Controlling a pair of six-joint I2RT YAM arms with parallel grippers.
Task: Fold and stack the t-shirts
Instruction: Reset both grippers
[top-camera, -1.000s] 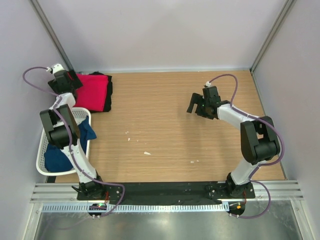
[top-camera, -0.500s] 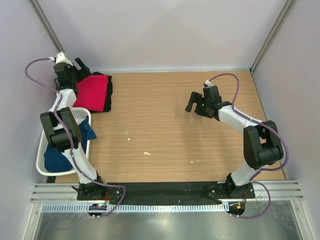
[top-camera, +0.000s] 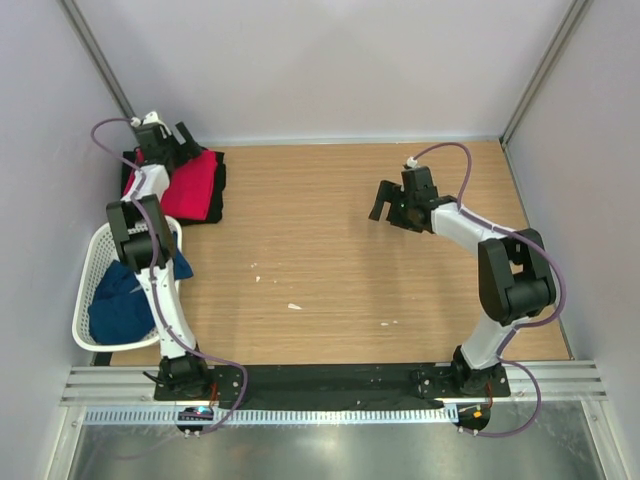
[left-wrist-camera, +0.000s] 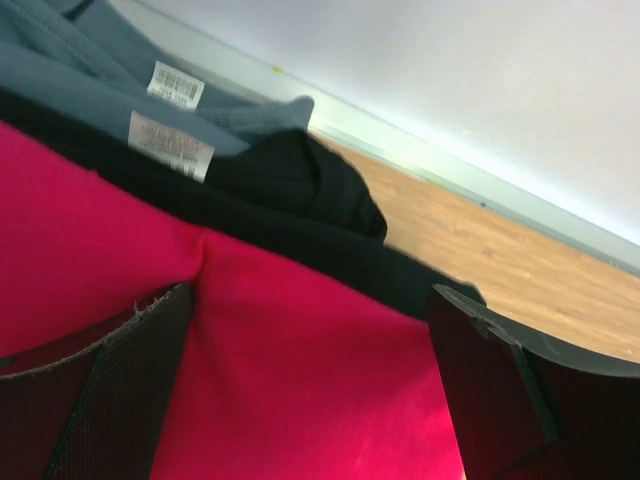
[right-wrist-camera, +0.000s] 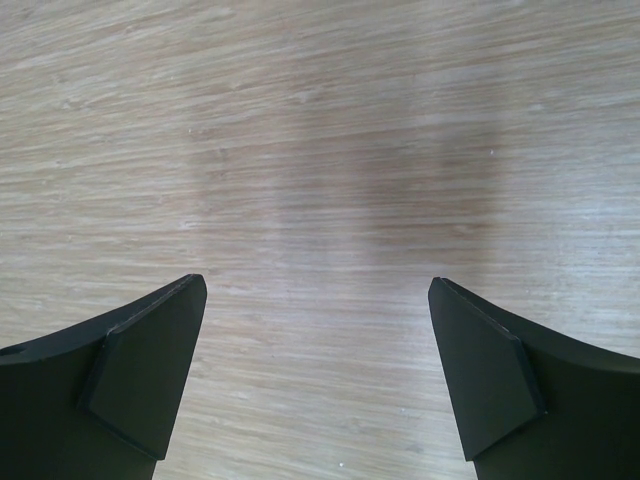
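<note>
— Where's the stack?
— Upper left: red t-shirt (top-camera: 190, 185) over black t-shirt (left-wrist-camera: 300, 180), left gripper (left-wrist-camera: 310, 390) spread above it, perhaps touching. Right gripper (right-wrist-camera: 315, 370) spread, mid-frame, empty.
— Risk?
— A finger snagging cloth could drag the fold askew.

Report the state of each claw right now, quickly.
Left claw: open, fingers spread over the red t-shirt, gripping nothing.
Right claw: open, empty, over the wooden table.
</note>
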